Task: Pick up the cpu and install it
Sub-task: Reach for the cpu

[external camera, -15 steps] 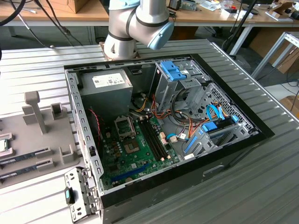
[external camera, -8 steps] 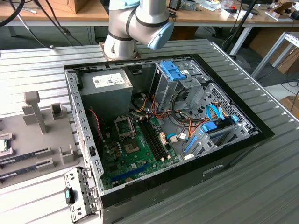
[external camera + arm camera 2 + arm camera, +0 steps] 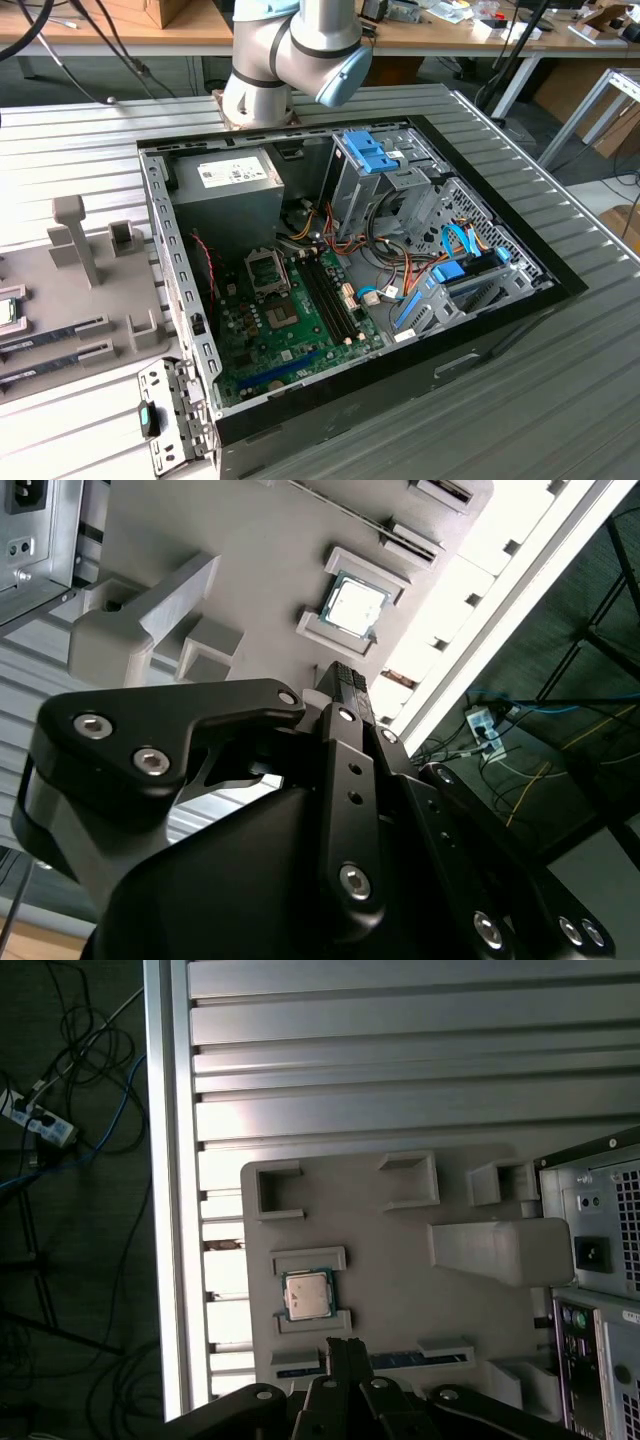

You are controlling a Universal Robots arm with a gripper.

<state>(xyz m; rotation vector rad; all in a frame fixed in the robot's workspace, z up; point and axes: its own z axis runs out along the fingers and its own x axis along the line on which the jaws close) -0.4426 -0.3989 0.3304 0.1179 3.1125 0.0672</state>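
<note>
The cpu [image 3: 306,1294] lies in its slot on the grey holder tray [image 3: 400,1290] (silvery lid up). The gripper [image 3: 345,1344], fingertips pressed together and empty, hangs near it, not touching.

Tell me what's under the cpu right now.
The cpu lies lid-up in a framed pocket of the grey parts tray, which rests on the ribbed metal table. The pocket floor beneath it is covered by the chip itself.
</note>
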